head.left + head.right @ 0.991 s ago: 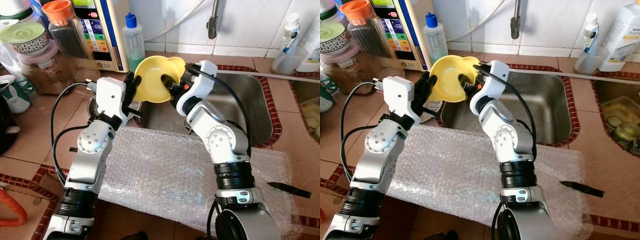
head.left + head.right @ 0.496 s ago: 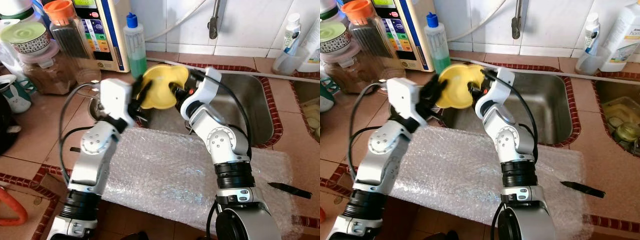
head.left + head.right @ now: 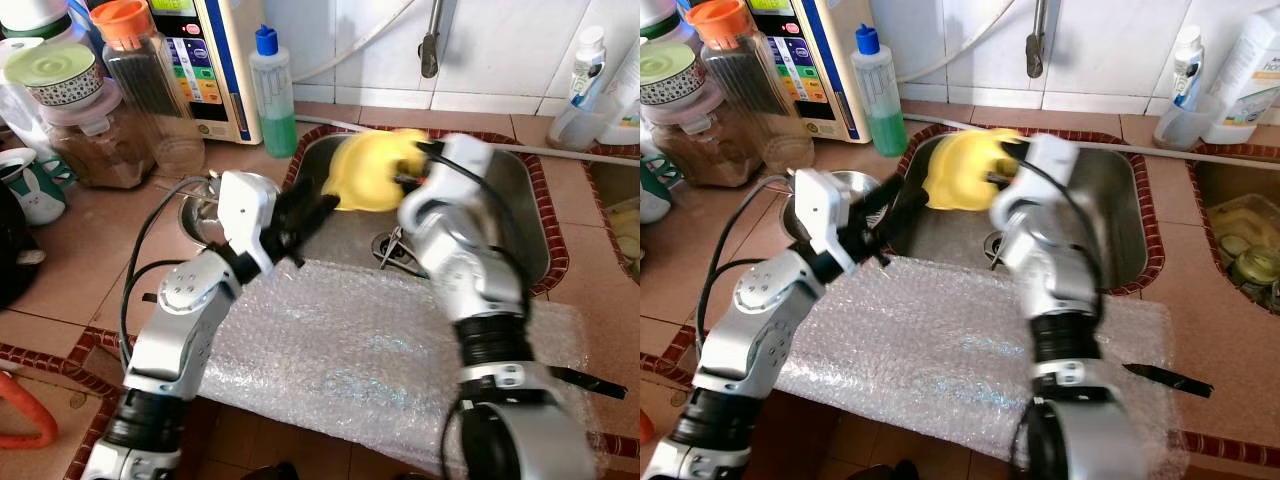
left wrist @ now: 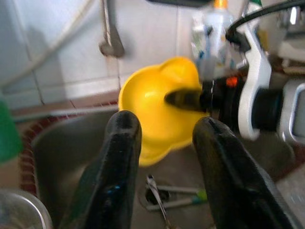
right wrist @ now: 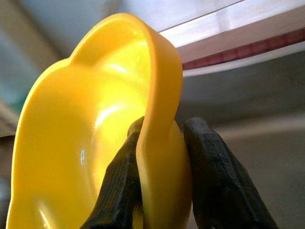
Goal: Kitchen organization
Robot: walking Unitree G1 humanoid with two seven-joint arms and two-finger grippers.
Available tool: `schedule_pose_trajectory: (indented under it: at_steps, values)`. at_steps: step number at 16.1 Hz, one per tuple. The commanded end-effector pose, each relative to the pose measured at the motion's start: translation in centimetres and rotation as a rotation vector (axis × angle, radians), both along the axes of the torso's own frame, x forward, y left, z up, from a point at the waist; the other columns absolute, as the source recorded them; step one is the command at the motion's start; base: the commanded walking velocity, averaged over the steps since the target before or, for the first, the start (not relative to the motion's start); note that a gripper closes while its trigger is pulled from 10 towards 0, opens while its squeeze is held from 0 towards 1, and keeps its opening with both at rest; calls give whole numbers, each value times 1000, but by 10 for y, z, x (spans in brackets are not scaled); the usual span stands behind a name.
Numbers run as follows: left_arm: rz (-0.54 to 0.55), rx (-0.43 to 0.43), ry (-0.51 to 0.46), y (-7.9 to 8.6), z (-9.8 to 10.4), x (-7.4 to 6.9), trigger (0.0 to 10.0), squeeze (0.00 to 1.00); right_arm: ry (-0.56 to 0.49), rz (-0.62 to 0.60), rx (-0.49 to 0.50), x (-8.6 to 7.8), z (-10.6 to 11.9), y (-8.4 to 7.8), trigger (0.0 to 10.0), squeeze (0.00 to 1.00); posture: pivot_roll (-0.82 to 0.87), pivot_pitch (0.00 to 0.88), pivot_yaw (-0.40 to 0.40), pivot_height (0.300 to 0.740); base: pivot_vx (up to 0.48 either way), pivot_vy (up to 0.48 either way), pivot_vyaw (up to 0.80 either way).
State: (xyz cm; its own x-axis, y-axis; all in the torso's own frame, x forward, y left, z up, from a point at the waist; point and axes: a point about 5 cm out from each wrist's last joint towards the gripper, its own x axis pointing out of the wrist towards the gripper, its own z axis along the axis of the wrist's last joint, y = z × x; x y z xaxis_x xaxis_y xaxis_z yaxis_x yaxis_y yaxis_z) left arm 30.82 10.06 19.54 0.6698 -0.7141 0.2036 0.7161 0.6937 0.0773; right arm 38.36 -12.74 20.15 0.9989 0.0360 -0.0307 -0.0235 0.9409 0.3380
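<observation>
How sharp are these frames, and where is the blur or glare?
Left eye view: the right arm and yellow bowl are motion-smeared, while the bottles and bubble wrap stay crisp. Left wrist view: soft throughout, its near fingers out of focus. Right wrist view: bowl rim sharp with glare inside, sink behind blurred.

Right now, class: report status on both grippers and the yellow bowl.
Right gripper clamped on yellow bowl rim, over sink. Left gripper open, apart from bowl. Utensils lie at sink drain below.
</observation>
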Motion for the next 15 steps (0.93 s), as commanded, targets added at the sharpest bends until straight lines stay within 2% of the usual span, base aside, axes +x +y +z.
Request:
schedule_pose_trajectory:
  at_steps: [1, 3, 5, 9, 10, 11, 12, 15]
  values:
    - [-55, 48, -6, -3, -1, -5, 10000, 1000, 22, -40, -33, -1, -11, -10, 0, 0, -151, 137, 117, 740, 0, 0, 0]
    - [-83, 118, 29, 0, -10, -7, 10000, 1000, 65, -103, -64, -2, -26, -31, 0, 0, -150, 140, 120, 740, 0, 0, 0]
    - [-110, 173, 56, 3, -17, -10, 10000, 1000, 117, -142, -71, -4, -41, -45, 0, 0, -150, 140, 120, 740, 0, 0, 0]
    - [-126, 208, 66, 6, -20, -11, 10000, 1000, 186, -198, -77, -7, -60, -60, 353, 0, -149, 138, 130, 740, 0, 0, 0]
    - [-128, 209, 70, 6, -20, -11, 10000, 1000, 199, -202, -82, -7, -63, -61, 941, 0, -148, 137, 131, 740, 0, 0, 0]
    - [-131, 219, 70, 6, -20, -11, 10000, 1000, 220, -212, -71, -8, -67, -62, 2824, 0, -148, 137, 131, 740, 0, 0, 0]
    - [-129, 230, 68, 6, -21, -11, 10000, 1000, 239, -212, -69, -8, -70, -62, 10000, 1000, -147, 136, 132, 740, 0, 0, 0]
    - [-126, 246, 66, 6, -22, -11, 10000, 1000, 250, -210, -65, -7, -72, -60, 10000, 1000, -148, 132, 130, 740, 0, 0, 0]
